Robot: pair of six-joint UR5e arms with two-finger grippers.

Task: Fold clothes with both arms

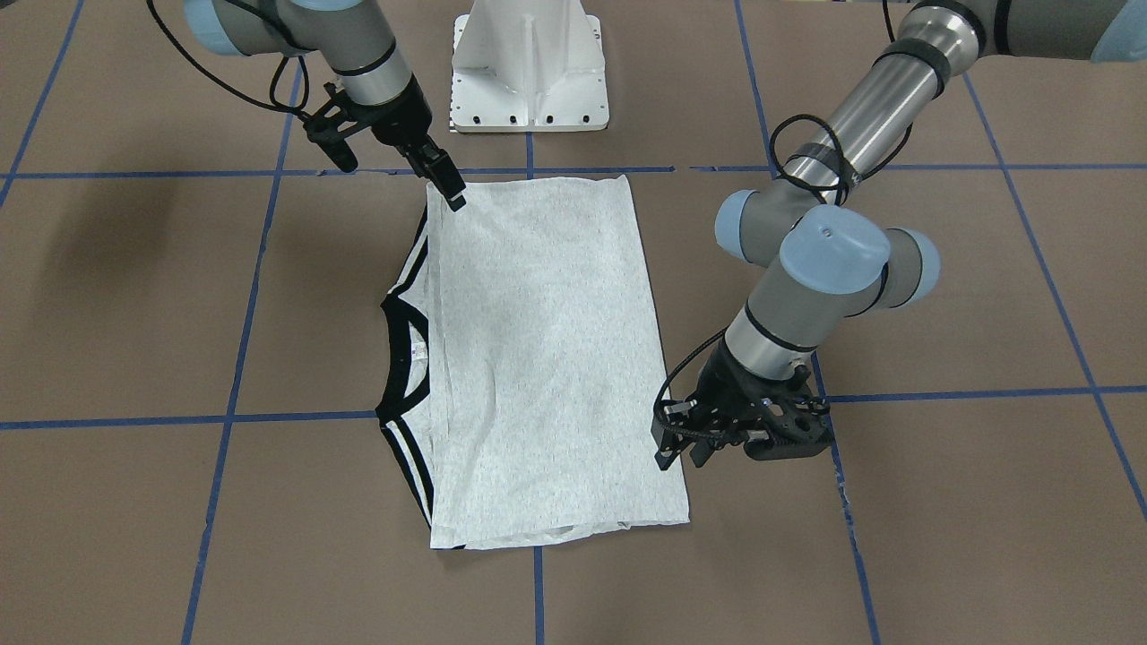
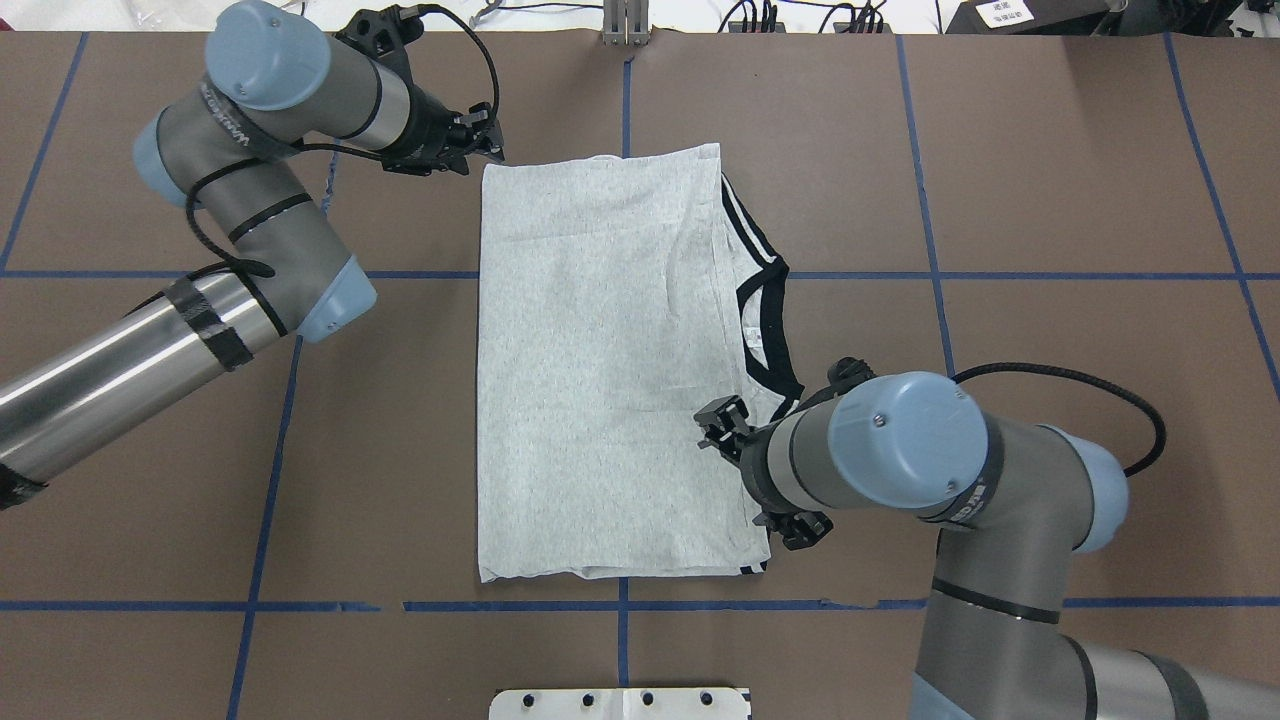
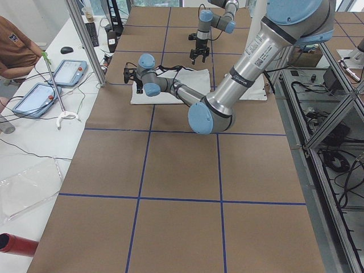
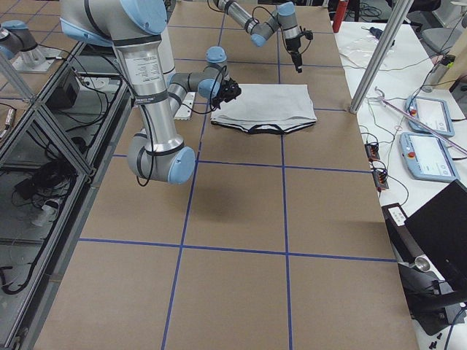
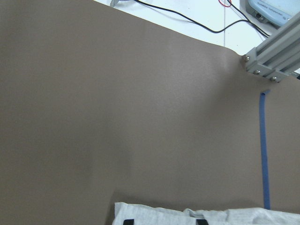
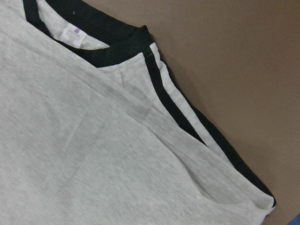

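While the left gripper (image 1: 683,457) gapes beside the T-shirt (image 1: 538,358) and the right gripper (image 1: 451,190) stands wide open, unequal grasps might skew the fold.

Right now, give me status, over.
Left tool open beside the T-shirt corner. Right tool at another corner, wide open. T-shirt folded, flat. Nothing blocking.
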